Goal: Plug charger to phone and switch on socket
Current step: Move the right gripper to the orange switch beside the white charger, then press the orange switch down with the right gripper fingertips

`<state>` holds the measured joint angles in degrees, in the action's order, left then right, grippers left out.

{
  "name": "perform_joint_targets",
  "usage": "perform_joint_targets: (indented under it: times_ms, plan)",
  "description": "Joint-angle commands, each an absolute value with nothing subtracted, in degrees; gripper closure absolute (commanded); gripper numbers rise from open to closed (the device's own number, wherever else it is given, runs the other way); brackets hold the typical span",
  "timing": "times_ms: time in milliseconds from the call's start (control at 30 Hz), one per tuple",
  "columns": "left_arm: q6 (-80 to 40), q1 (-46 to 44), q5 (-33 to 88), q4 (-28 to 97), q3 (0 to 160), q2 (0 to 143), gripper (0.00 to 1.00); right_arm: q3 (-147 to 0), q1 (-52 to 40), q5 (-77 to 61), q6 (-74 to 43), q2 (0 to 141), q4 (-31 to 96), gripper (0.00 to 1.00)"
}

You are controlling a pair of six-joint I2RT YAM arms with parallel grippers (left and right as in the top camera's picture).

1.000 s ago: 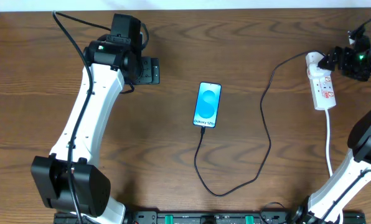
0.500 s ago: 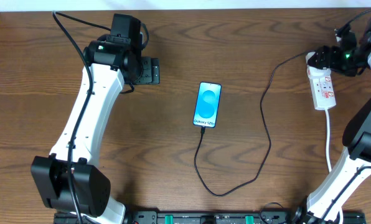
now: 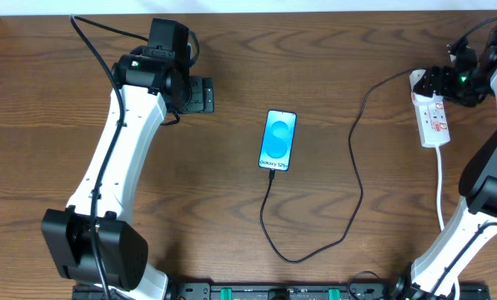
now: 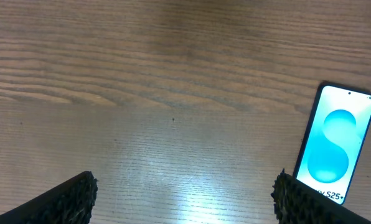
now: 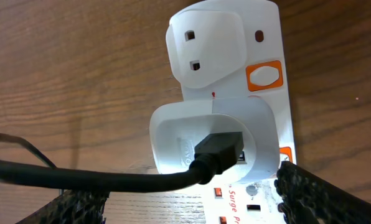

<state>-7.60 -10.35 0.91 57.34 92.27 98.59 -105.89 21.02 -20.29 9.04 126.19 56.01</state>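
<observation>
Wood-grain worktop (image 3: 232, 242) fills the view. Over 1 second the right gripper (image 3: 439, 80) has slid onto the socket's (image 3: 434, 121) far end near the right edge, jaws apart and empty, probably lining up on the orange switch (image 5: 264, 76). The charger (image 3: 297, 260) already meets the phone (image 3: 278, 140) mid-worktop. The left gripper (image 4: 185, 199) hangs wide apart, empty.

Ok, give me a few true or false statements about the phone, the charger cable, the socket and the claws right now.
1. The phone screen is lit blue. True.
2. The black cable ends in a white adapter plugged into the socket. True.
3. The left claw grips the phone. False: it is open and empty, off to the phone's side.
4. The phone lies on the socket. False: they lie apart on the table.
</observation>
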Motion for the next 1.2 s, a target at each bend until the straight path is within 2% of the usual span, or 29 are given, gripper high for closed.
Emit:
perform_joint_targets:
  times_ms: [0,467,667,833,1167]
  plan:
    - [-7.1,-10.4,-0.1,57.6,92.3,98.5,0.10,-105.2,20.8,-19.6,8.2,126.8,55.8,0.15]
    - [-7.1,-10.4,-0.1,57.6,92.3,98.5,0.10,-101.4,20.8,-19.7,6.2,126.8,52.3,0.12]
    - [-7.1,-10.4,-0.1,57.6,92.3,98.5,0.10,-98.6,20.7,-26.7,5.8,126.8,51.3,0.15]
    - [-7.1,-10.4,-0.1,57.6,92.3,98.5,0.10,-97.4,20.5,-27.3,5.8,126.8,50.1,0.14]
    - [-7.1,-10.4,-0.1,57.6,92.3,98.5,0.10,-97.4,20.7,-15.4,5.7,126.8,49.9,0.13]
